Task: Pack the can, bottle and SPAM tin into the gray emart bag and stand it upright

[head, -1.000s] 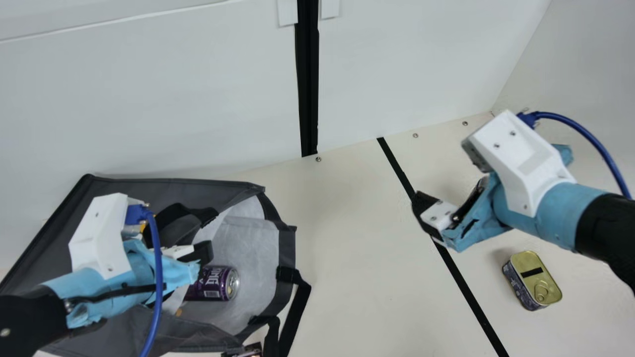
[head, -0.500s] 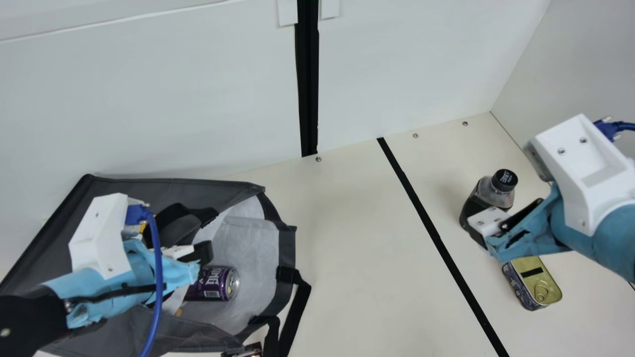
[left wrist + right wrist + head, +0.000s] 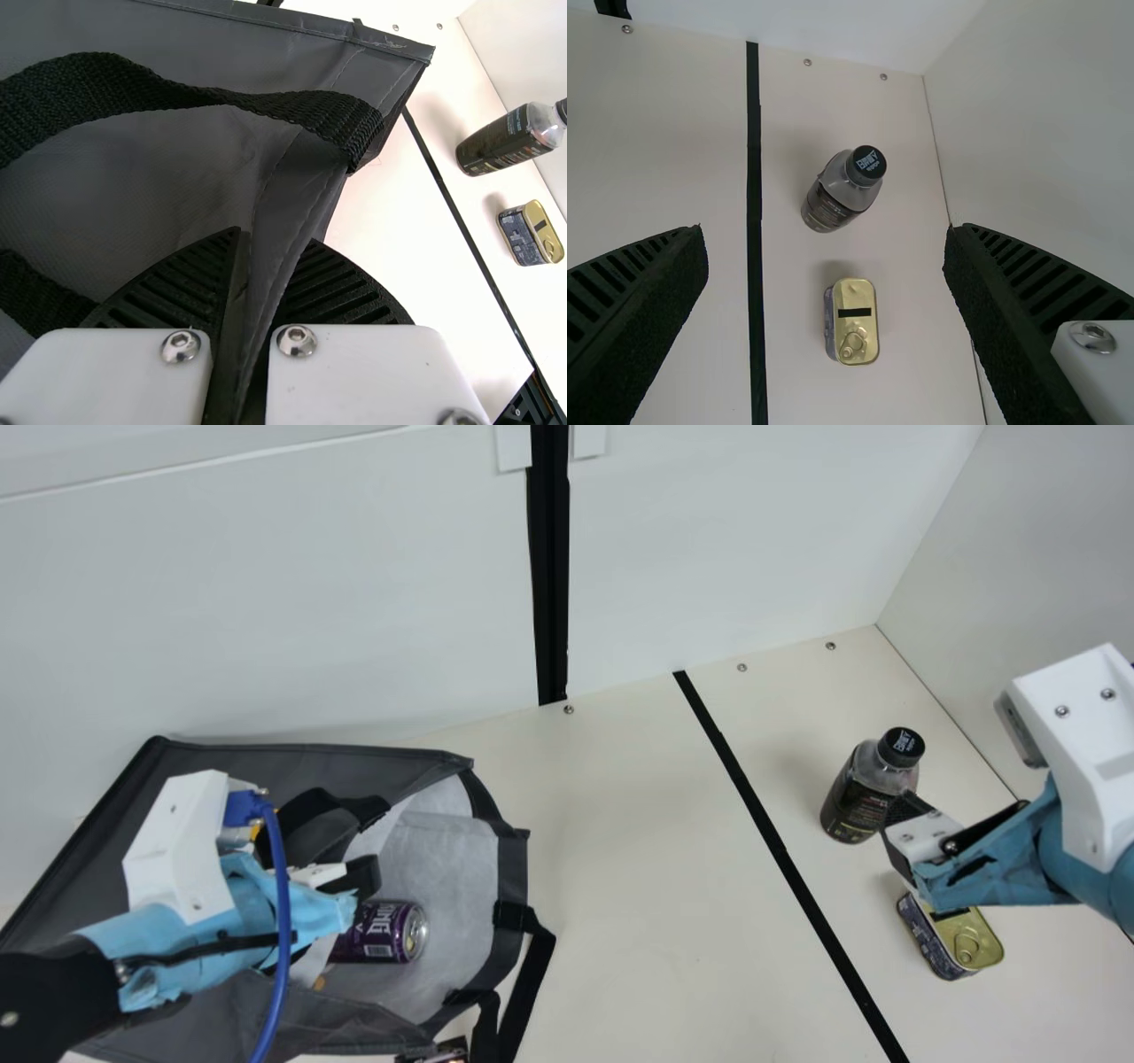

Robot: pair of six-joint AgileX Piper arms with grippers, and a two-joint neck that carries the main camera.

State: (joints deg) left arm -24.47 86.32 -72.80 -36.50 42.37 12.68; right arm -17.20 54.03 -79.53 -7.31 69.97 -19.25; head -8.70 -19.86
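The gray bag (image 3: 257, 760) lies on its side, mouth facing right, with the purple can (image 3: 381, 932) inside. My left gripper (image 3: 361, 881) is at the bag's opening; in the left wrist view, my left gripper (image 3: 276, 248) is shut on a fold of the bag's edge (image 3: 297, 212). My right gripper (image 3: 905, 815) hangs at the right, overlapping the dark bottle (image 3: 855, 802) and the SPAM tin (image 3: 961, 943) in the main view. Seen from the right wrist, my right gripper (image 3: 826, 232) is open, nothing held; the bottle (image 3: 833, 199) stands upright beyond its fingers, near the tin (image 3: 852, 323).
White walls (image 3: 292, 620) rise at the back and right. A black tape line (image 3: 780, 850) crosses the table (image 3: 638, 868) between bag and bottle. The bag's black strap (image 3: 527, 983) trails from its mouth, beside a partly cut-off dark object (image 3: 443, 1052) at the bottom edge.
My right gripper has moved right from over the black line to beside the bottle and above the tin, uncovering the bottle. My left arm and the bag have kept still.
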